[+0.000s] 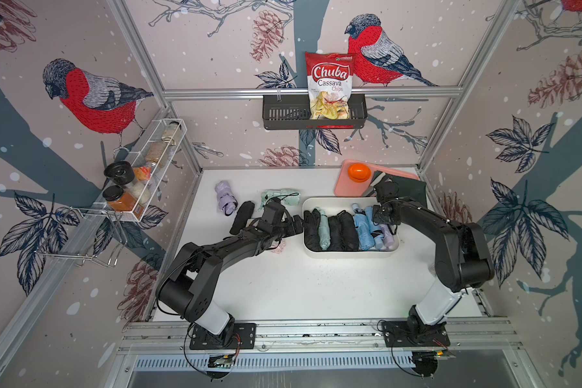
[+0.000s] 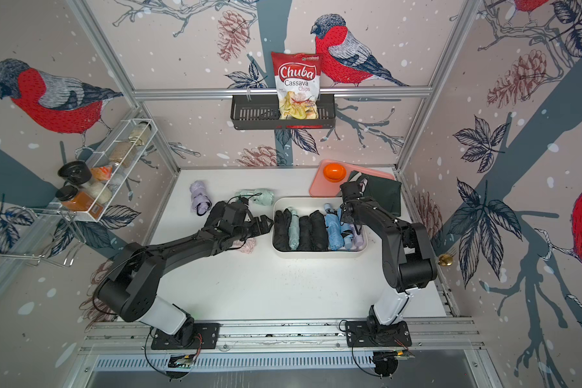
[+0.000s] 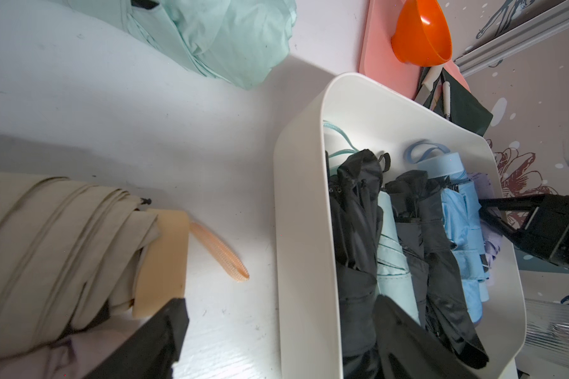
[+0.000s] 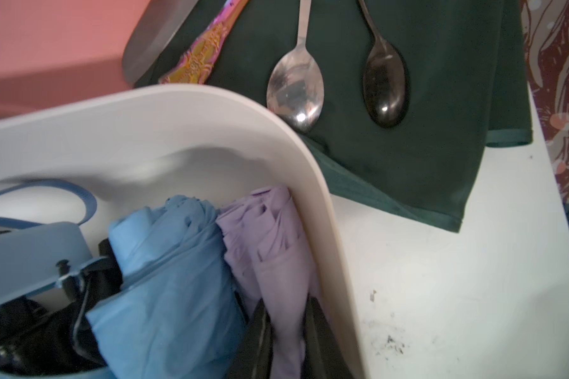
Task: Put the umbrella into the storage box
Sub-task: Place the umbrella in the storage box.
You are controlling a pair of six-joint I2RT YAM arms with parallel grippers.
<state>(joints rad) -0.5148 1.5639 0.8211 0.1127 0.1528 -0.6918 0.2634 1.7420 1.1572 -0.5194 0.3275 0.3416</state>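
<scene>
Lilac umbrella (image 4: pixel 276 249) lies in the storage box (image 4: pixel 309 183), apparently pinched by the right tool (image 4: pixel 288 315); left tool (image 1: pixel 297 224) gapes empty.

A lab robot booth: aluminium frame (image 1: pixel 215 91), bird-print panels (image 1: pixel 91 100), bolted arm bases (image 1: pixel 223 336).

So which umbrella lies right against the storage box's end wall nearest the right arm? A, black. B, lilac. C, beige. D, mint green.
B: the right wrist view shows the lilac umbrella pressed against the curved wall of the storage box, with the light blue umbrella beside it.
</scene>
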